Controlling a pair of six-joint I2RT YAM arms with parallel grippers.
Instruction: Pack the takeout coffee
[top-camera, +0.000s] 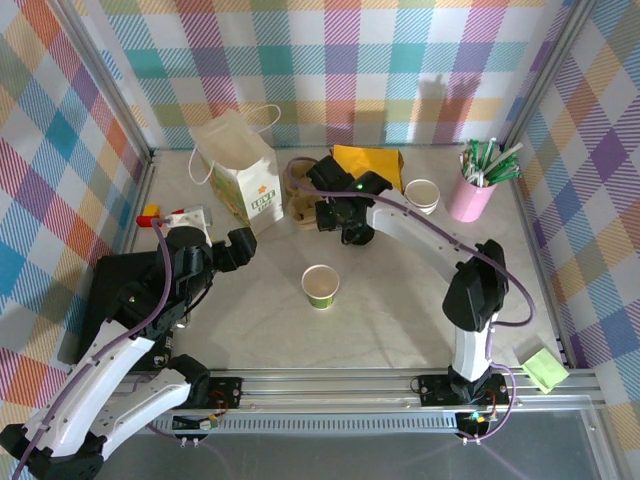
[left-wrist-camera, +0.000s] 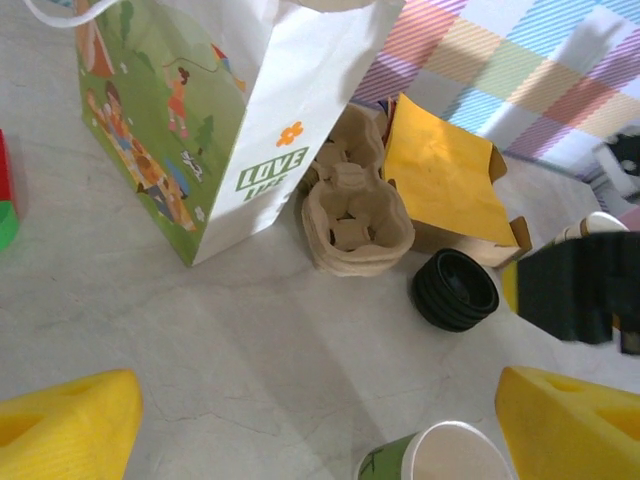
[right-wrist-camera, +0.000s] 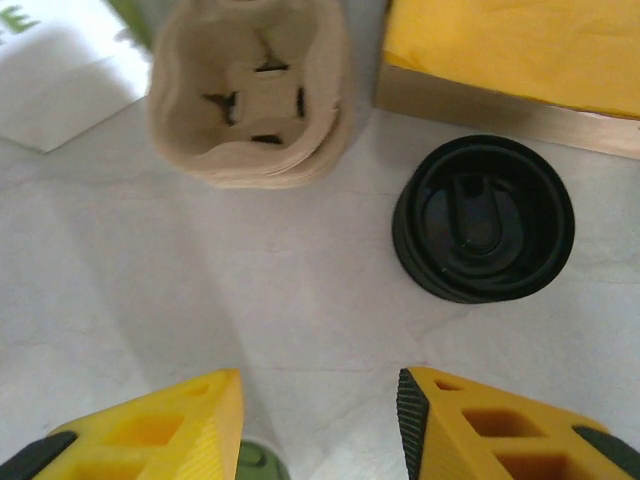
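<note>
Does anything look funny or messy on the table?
Yes: the green-banded paper cup stands open and uncovered. The black lid lies apart from it, beside the cardboard cup carrier. Nothing looks spilled.

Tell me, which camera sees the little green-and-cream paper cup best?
The top external view: the small green-and-cream paper cup stands whole, open and lidless, mid-table. The left wrist view cuts the cup off at its bottom edge. The right wrist view catches what looks like a green sliver of it between the yellow jaws.
</note>
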